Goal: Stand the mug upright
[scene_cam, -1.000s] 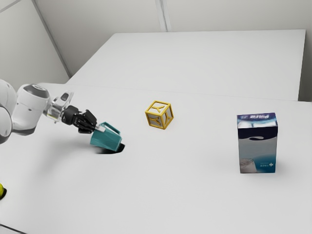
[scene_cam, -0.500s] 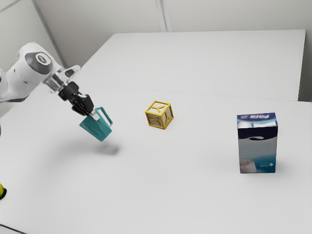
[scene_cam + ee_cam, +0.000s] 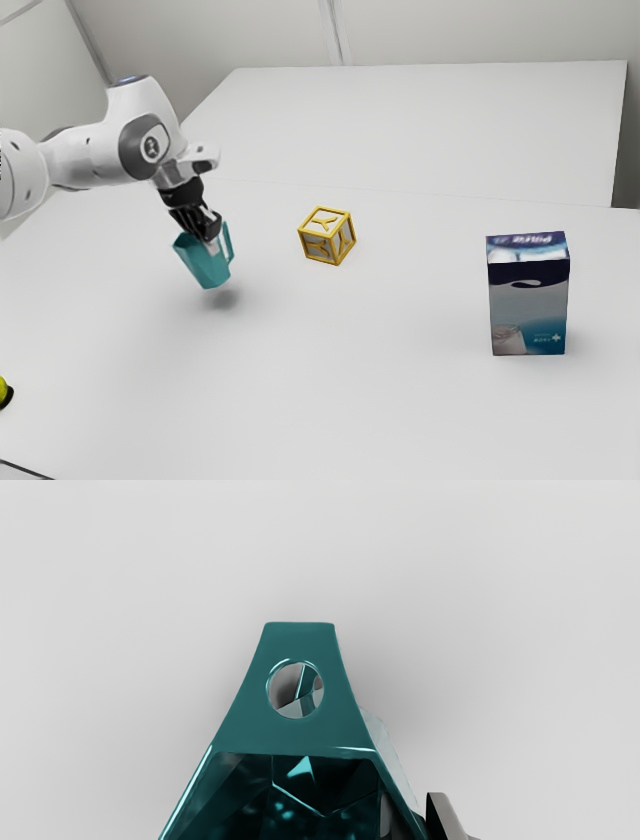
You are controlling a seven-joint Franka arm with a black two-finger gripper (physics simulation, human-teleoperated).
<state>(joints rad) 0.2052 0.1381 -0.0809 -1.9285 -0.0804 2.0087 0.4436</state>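
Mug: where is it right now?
The mug is in the exterior view's left half, held by the tool above the table, with the yellow-framed cube toward the exterior view's right.

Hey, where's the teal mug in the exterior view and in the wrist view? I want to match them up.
Exterior view: the mug is tilted below the gripper, on the exterior view's left of the yellow-framed cube.
Wrist view: the mug is at the fingertips, its wall pinched between them.
Shared landmark: its handle.
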